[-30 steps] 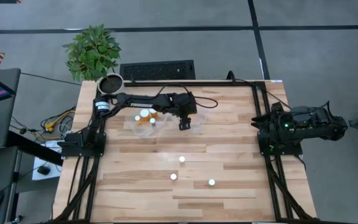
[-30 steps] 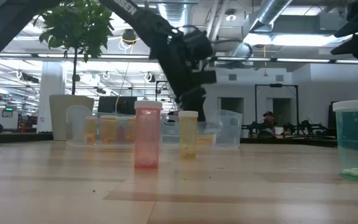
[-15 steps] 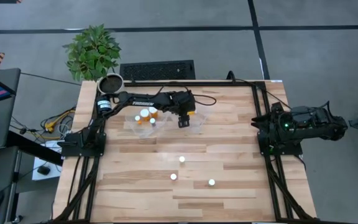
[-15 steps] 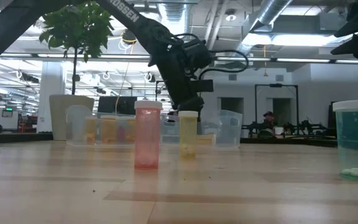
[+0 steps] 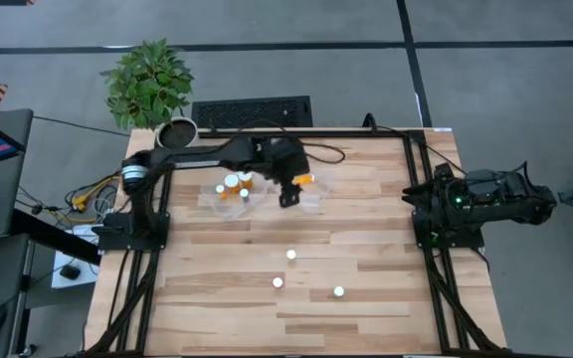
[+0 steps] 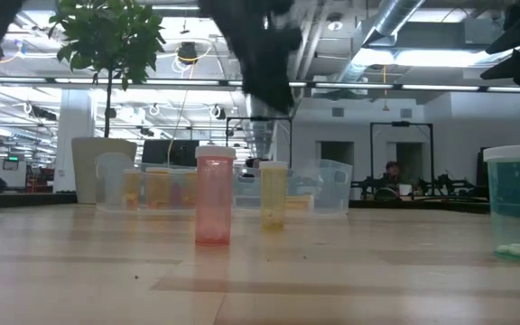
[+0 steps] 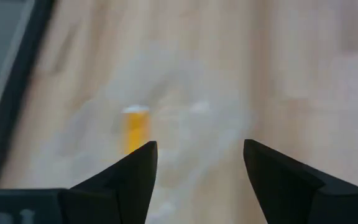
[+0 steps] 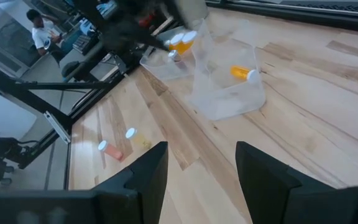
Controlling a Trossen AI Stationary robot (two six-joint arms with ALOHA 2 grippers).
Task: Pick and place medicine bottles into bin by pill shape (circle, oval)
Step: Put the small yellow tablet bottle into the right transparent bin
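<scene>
The left gripper (image 5: 286,196) was held open and empty above the clear trays (image 5: 318,189) near the desk's far edge, where several bottles (image 5: 304,180) lay. The right gripper (image 8: 197,168) was parked open at the right edge.

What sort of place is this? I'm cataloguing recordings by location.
Probably a robotics lab in an open-plan industrial workspace: a wooden butcher-block table framed by black rails, exposed silver ceiling ducts, and a person seated at a desk far behind.
</scene>
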